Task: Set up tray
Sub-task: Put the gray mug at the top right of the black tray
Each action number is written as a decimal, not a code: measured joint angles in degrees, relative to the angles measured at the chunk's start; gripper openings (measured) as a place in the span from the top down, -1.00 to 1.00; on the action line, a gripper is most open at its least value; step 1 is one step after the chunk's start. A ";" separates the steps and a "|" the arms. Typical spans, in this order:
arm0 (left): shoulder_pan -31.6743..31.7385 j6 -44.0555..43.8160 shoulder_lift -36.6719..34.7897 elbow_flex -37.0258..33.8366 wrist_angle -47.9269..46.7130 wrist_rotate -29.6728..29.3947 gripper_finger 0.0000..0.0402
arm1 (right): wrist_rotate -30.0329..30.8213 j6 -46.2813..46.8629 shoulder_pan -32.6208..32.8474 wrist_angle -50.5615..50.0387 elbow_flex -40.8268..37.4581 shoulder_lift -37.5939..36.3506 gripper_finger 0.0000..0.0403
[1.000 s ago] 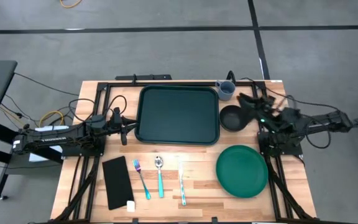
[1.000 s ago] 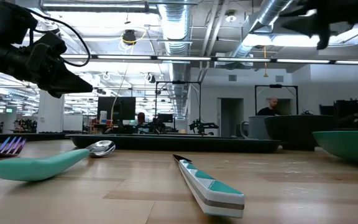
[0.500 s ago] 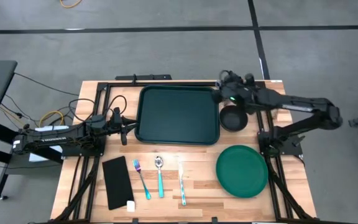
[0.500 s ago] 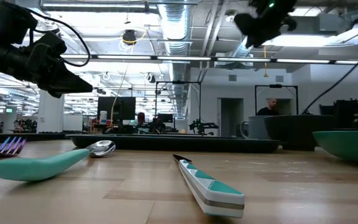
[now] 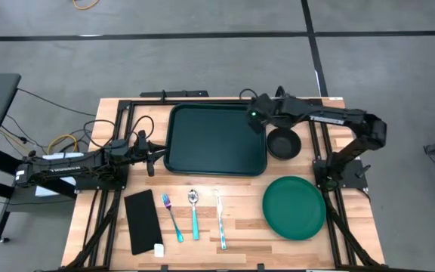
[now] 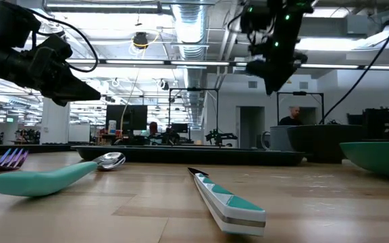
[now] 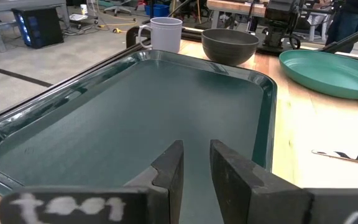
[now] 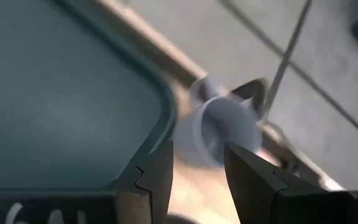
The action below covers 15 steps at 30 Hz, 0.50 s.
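Note:
The dark green tray [image 5: 216,140] lies flat at the table's far middle. My right gripper [image 8: 197,168] hangs open above the tray's far right corner [image 5: 257,113], pointing steeply down at a pale mug [image 8: 219,127] standing just beyond that corner. It touches nothing. The right gripper [image 6: 272,74] is high above the table in the low view. My left gripper [image 7: 194,168] waits at the tray's left edge [image 5: 151,151], held nearly level, its fingers slightly apart with nothing between them.
A dark bowl [image 5: 283,143] stands right of the tray and a round green plate [image 5: 294,206] lies nearer. A fork [image 5: 172,217], spoon [image 5: 194,214] and knife [image 5: 221,223] lie near the front edge, beside a flat black rectangle [image 5: 142,221].
My right arm has swung out from above its base at the table's right, toward the far left, until its gripper is over the tray's far right corner. The gripper has rolled and tipped from nearly level to steeply down. Nothing on the table has moved.

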 joint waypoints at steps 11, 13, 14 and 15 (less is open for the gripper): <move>0.02 0.01 0.01 0.00 0.01 -0.01 0.67 | -13.60 -1.82 -8.60 -2.13 -0.08 10.52 0.33; 0.00 0.02 0.00 0.02 0.00 0.02 0.67 | -13.61 -1.84 -10.39 -2.36 0.45 11.54 0.33; 0.00 0.01 0.00 0.00 0.01 0.00 0.67 | -13.60 -1.93 -11.35 -3.13 0.95 11.86 0.33; 0.02 0.02 0.00 0.02 0.00 0.00 0.67 | -13.71 -2.46 -12.14 -3.38 1.33 11.88 0.33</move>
